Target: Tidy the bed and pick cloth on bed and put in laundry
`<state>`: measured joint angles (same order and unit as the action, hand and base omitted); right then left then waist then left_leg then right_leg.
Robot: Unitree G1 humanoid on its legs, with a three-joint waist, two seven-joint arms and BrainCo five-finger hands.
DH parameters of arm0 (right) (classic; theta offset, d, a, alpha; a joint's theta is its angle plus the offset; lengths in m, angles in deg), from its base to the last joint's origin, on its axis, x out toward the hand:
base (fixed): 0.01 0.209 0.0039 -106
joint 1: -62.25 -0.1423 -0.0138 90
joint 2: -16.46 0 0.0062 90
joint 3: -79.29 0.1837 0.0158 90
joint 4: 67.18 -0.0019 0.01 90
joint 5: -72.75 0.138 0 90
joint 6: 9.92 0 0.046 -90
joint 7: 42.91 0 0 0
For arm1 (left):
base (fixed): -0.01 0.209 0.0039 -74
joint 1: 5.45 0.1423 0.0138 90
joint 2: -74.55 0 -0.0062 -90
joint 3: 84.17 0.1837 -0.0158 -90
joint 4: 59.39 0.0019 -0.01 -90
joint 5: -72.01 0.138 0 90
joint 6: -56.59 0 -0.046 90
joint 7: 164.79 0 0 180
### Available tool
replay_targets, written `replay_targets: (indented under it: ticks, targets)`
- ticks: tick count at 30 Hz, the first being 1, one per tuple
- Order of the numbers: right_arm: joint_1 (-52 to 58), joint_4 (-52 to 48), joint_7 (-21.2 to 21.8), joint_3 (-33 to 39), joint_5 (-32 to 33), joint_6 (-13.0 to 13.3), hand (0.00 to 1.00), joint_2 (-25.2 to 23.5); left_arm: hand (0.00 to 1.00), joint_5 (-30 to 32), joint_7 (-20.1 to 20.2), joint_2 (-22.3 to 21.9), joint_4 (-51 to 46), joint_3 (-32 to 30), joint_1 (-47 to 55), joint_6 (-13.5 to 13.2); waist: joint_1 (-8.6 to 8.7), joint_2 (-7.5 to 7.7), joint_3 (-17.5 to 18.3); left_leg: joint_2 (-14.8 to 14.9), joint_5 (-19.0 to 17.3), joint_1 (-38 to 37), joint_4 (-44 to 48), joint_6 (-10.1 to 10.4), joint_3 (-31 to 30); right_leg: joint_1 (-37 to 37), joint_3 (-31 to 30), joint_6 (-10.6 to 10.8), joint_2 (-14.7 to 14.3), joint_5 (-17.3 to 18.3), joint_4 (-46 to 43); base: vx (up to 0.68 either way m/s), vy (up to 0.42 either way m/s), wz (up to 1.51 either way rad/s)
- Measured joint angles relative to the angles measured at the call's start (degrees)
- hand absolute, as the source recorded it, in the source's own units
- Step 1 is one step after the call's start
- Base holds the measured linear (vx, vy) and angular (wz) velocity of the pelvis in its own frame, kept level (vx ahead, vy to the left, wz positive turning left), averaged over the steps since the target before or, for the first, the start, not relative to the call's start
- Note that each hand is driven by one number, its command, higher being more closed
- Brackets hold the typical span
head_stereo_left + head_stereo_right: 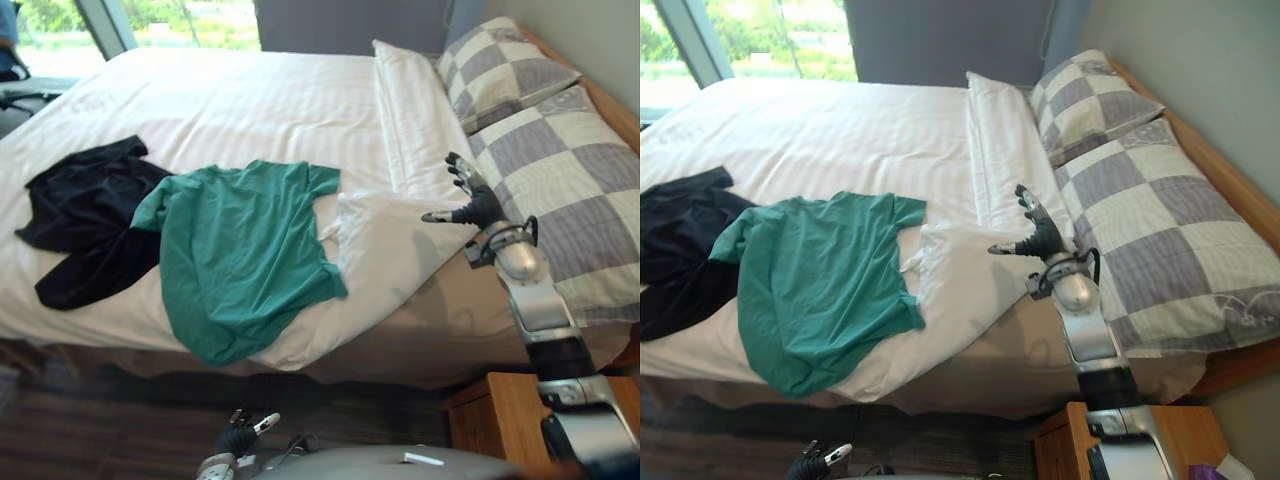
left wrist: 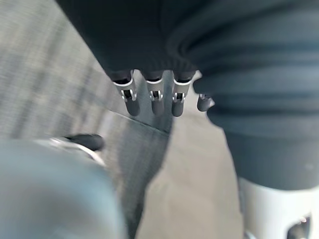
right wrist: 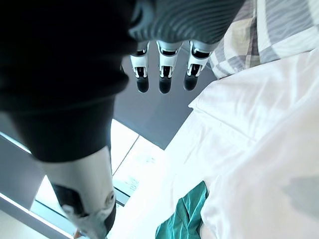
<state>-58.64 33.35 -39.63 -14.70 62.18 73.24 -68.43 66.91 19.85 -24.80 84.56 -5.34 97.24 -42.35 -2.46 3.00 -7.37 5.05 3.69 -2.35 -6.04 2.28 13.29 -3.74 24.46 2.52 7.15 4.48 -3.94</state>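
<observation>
Now green shirt (image 1: 240,265) and black cloth (image 1: 85,215) lie on the bed (image 1: 250,100), left hand (image 1: 238,437) and right hand (image 1: 478,207) fingers wide.

Right robot hand (image 3: 166,74) with fingers straight; white bedding (image 3: 259,149), green shirt (image 3: 185,219), checked pillow (image 3: 271,27)

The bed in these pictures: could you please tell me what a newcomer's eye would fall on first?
A teal green T-shirt lies spread over the near edge of the white duvet, with a crumpled black garment beside it on the robot's left. The right hand, open, is over the duvet's turned-back corner, next to grey-and-cream checked pillows.
</observation>
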Motion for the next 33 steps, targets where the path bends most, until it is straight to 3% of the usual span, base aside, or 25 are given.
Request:
replay_targets:
  ticks: [6,9,13,16,19,27,28,33]
  targets:
    - [-13.1,5.7,-3.2,-1.2,-5.4,-1.5,0.00,0.3,0.00,0.1,0.3,2.2,-5.2,1.5,-1.2,1.9,-3.68,2.19,-6.2,1.1,3.3,6.6,0.1,0.0,-4.0,3.8,-0.4,-1.4,-1.5,-1.8,0.8,-0.08,-0.007,0.42]
    - [-18.5,9.0,-4.2,-1.8,-6.6,-1.9,0.00,0.9,0.00,0.1,0.6,3.2,-7.5,1.4,-2.4,2.4,-5.03,2.32,-9.4,1.7,4.3,9.6,0.1,0.4,-4.7,6.2,-0.6,-1.8,-2.1,-2.8,0.9,-0.09,0.004,0.12]
    - [-23.3,9.8,-5.0,-3.6,-6.6,-3.5,0.00,6.1,0.00,0.0,1.6,4.1,-11.3,1.4,-4.4,3.2,-6.25,1.85,-14.1,2.0,5.5,12.6,0.0,-0.1,-5.3,9.2,-0.9,-1.7,-2.5,-3.7,0.9,-0.10,0.017,0.03]
    - [-25.9,10.8,-4.8,-4.3,-6.8,-5.4,0.00,8.7,0.00,0.0,2.6,4.7,-13.6,2.1,-5.9,4.0,-6.41,1.80,-15.9,2.2,6.3,15.4,0.0,-0.1,-5.2,12.0,-1.3,-1.6,-2.7,-4.3,1.0,-0.05,0.012,-0.04]
    - [-27.7,12.3,-3.6,-6.1,-8.1,-8.5,0.00,9.6,0.00,-0.5,3.8,5.9,-14.5,2.1,-9.4,6.5,-6.52,2.05,-16.4,2.4,7.1,17.7,0.1,0.2,-5.4,14.2,-1.5,-1.8,-3.1,-4.9,1.2,0.01,-0.004,-0.02]
    - [-33.9,20.3,-4.6,-8.2,-8.7,-10.3,0.00,12.1,0.00,-0.6,3.6,7.6,-14.6,3.8,-18.1,9.9,-6.39,2.53,-19.1,2.5,8.3,21.6,0.4,-0.4,-5.5,17.7,-1.8,-1.9,-3.4,-6.0,2.1,0.06,-0.005,0.02]
    - [-34.9,21.5,-4.6,-8.4,-8.8,-10.3,1.00,12.6,0.00,-1.4,3.5,7.5,-14.4,4.9,-19.4,10.0,-6.44,2.27,-19.3,2.4,8.3,22.3,0.4,-0.4,-5.5,18.5,-1.8,-1.9,-3.3,-6.0,2.1,0.05,0.016,-0.03]
    - [-39.0,26.7,-1.4,-10.3,-10.8,-10.8,1.00,13.9,0.00,-4.1,2.4,7.0,-13.7,10.0,-23.7,10.0,-6.36,0.68,-20.3,2.1,8.8,25.3,0.4,-0.6,-5.6,21.5,-1.9,-1.9,-3.0,-6.4,2.1,0.02,0.030,0.01]
